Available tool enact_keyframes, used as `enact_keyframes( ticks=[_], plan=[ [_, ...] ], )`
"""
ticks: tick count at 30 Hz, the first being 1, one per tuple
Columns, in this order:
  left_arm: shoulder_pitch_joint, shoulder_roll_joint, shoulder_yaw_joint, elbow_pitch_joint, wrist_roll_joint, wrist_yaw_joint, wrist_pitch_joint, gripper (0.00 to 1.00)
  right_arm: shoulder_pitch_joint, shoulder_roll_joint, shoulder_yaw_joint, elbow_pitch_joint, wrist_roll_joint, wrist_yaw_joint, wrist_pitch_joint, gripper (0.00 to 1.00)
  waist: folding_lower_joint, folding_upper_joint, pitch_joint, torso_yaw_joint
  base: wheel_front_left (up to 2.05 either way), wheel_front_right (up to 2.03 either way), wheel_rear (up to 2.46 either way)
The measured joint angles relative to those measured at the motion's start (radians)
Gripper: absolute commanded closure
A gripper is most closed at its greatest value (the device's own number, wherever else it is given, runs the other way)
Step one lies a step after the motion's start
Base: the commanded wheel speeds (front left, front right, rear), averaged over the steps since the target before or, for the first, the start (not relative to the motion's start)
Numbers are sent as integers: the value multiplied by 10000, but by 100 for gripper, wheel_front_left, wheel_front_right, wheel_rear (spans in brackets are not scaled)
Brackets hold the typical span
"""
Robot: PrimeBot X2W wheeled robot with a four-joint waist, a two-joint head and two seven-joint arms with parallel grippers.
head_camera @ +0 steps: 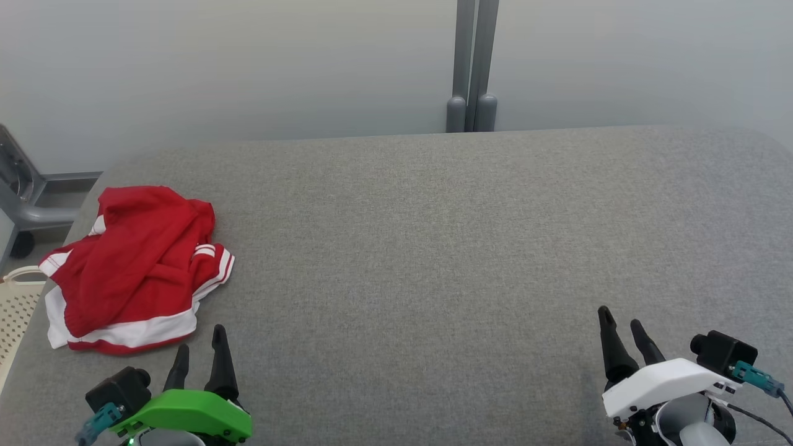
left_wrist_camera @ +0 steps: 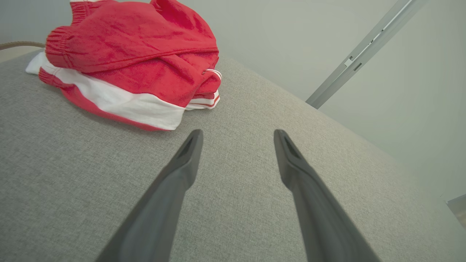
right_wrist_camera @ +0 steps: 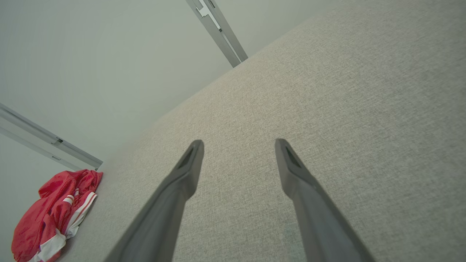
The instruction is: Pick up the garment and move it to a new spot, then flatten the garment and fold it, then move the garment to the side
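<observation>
The garment is a crumpled red piece with white bands, heaped at the left edge of the grey table. In the left wrist view the garment lies just beyond the fingertips, up and left. My left gripper, with its green housing, sits open just below the garment and touches nothing; the same gripper has bare cloth surface between its fingers. My right gripper, white-housed, stands open at the lower right, far from the garment. From the right wrist the gripper is spread and the garment is small at lower left.
A cream perforated basket pokes out beside the table's left edge. A grey wheeled frame stands behind it. A grey post rises against the pale wall past the far edge. The wide grey surface stretches between the two grippers.
</observation>
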Motion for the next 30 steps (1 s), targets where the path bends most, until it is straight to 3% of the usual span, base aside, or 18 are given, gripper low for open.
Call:
enact_keyframes(
  ticks=[12,30],
  plan=[
    [-313,307,-416,322,1398,174,-267,0,29,-17,127,-537,-2226,0,142,0,0,0,-79,9,0,0,0],
    [-485,541,-813,495,2612,2,-428,0,105,-29,401,-635,-3651,2,226,0,0,0,-206,14,0,0,0]
  ],
)
